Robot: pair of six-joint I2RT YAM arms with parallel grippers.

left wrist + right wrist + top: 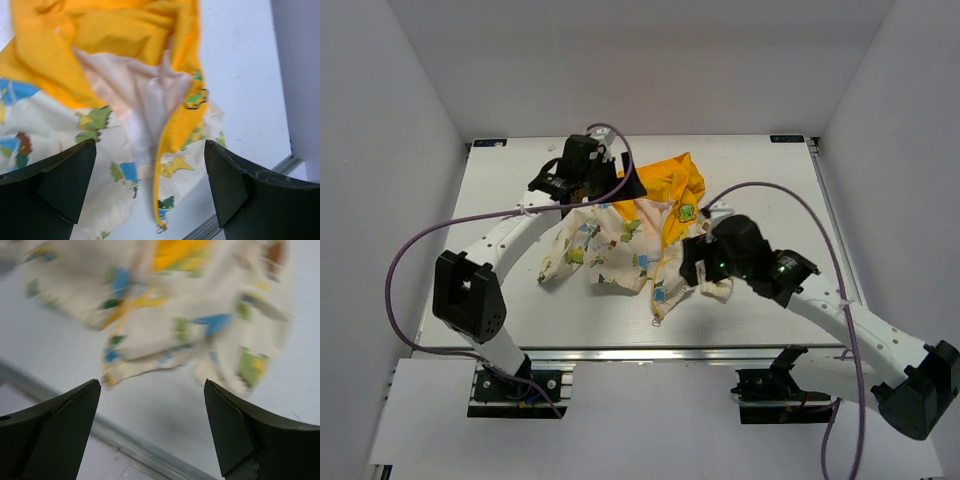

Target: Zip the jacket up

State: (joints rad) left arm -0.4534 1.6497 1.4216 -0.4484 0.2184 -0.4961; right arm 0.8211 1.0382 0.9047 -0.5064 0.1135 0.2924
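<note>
Table (pixel 770 170): carries the jacket, which lies crumpled near its middle.
Jacket (pixel 620 245): the front lies parted with the yellow hood (pixel 675 183) toward the far side. We judge it unzipped and not spread flat.
Left hand (pixel 150 165): spread wide and grasping nothing, it hovers over the open front.
Right hand (pixel 152 395): likewise spread and empty, above a cream hem (pixel 150 365) near the table's front edge. This view is blurred.
Zipper (pixel 159 185): one yellow track runs down to a small metal piece (pixel 161 229). We cannot tell whether that is the pull.
Remaining: by our judgement, everything. The two sides must be joined at the bottom and the zipper drawn up.
</note>
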